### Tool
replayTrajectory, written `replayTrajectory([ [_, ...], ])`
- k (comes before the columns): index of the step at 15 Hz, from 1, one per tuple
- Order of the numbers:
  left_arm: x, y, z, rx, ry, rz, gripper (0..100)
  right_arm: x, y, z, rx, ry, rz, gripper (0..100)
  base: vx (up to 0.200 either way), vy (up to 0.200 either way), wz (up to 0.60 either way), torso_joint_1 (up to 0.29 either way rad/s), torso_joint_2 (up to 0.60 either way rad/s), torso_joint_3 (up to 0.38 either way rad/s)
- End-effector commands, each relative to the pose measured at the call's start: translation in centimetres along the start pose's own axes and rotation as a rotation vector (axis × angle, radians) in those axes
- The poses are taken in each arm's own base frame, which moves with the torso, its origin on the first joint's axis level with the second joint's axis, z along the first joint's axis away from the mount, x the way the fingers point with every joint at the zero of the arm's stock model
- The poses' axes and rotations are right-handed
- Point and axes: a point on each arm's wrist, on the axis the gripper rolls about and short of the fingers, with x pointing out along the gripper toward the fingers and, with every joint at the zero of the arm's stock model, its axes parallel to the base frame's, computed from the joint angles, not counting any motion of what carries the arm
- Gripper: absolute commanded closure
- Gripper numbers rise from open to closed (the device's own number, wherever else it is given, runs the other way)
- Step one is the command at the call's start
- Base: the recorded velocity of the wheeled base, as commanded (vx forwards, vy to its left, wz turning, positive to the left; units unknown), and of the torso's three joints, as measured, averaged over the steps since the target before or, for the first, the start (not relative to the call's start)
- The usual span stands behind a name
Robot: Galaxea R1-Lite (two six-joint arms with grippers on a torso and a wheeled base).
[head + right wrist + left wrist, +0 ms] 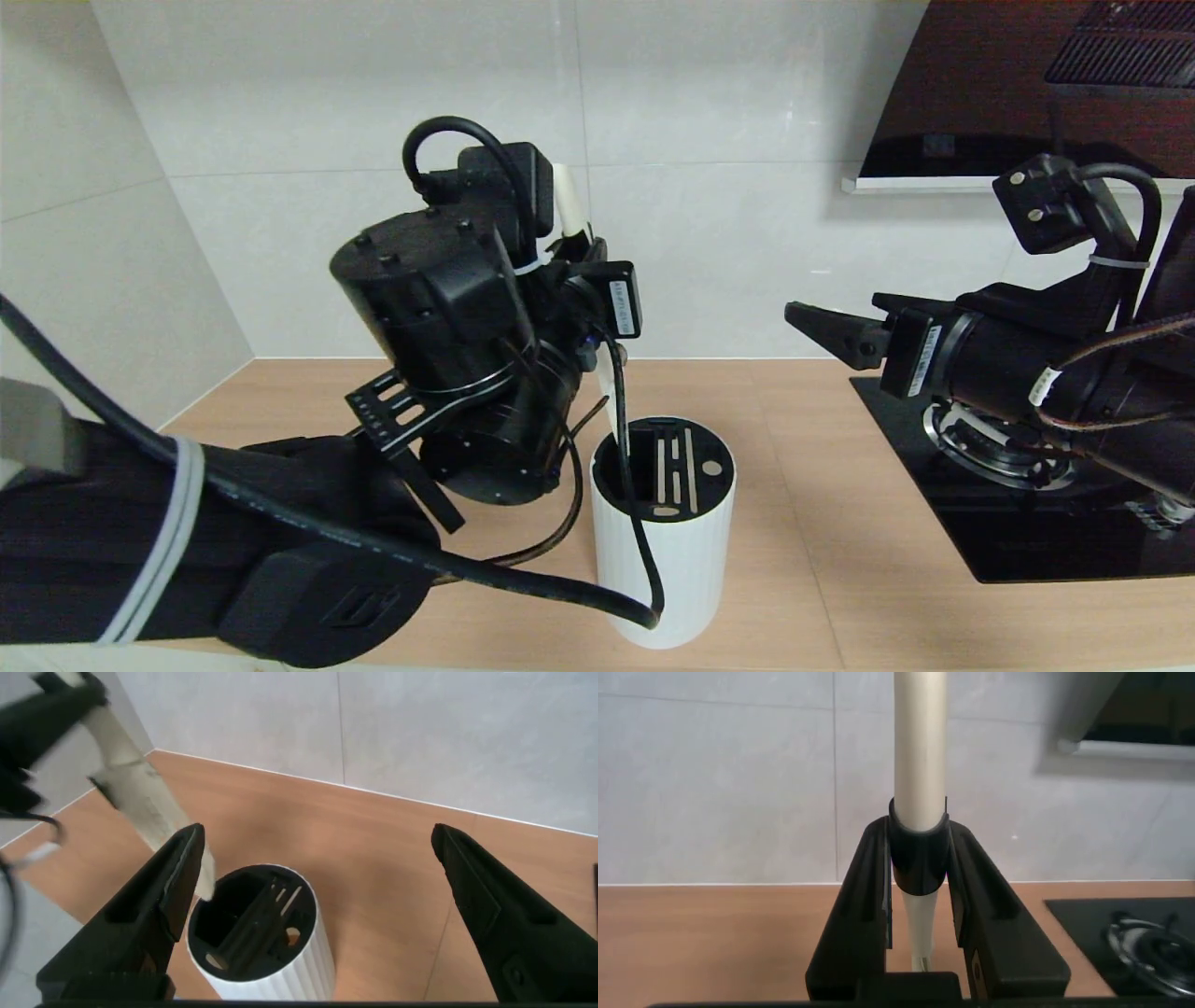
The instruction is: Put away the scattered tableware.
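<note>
Here the left gripper [920, 845] is clamping the cream handle of a utensil [920, 747], its two fingers pressing in on the black collar where the handle narrows. The utensil is hanging nearly upright, handle on top, and its pale lower end is dipping towards the open half of the holder [667, 551], right at the rim; whether the tip is already passing inside cannot be told. The holder, a white ribbed cylinder with a slotted black insert, is standing upright near the front edge of the worktop [803, 448], between the left arm and the hob [1027, 551].

The right gripper [318, 840] is hovering with its fingers spread wide apart, gripping nothing. It is hanging above the worktop by the hob's left edge, level with the utensil's handle and well apart from it, and its wrist camera is looking down on the holder's top. A burner [990, 446] is sitting on the hob beneath the right arm.
</note>
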Motion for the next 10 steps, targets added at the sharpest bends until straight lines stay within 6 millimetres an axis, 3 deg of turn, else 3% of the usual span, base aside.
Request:
replayTrajectory([
  [1,0.3,-0.6,-1.7,0.026,0.034,-0.006,100,0.3,0.0,-0.3,-0.003,0.010,-0.001,0,0.000,0.000,0.00,0.000,0.00,0.000],
  [5,0.2,-1.2,-2.5,0.035,0.051,-0.018,100,0.6,0.0,-0.5,-0.004,0.021,-0.003,0,0.000,0.000,0.00,0.000,0.00,0.000],
  [10,0.3,-2.1,-5.1,0.059,0.095,-0.031,100,0.8,0.0,-0.8,-0.005,0.030,-0.004,0,0.000,0.000,0.00,0.000,0.00,0.000],
])
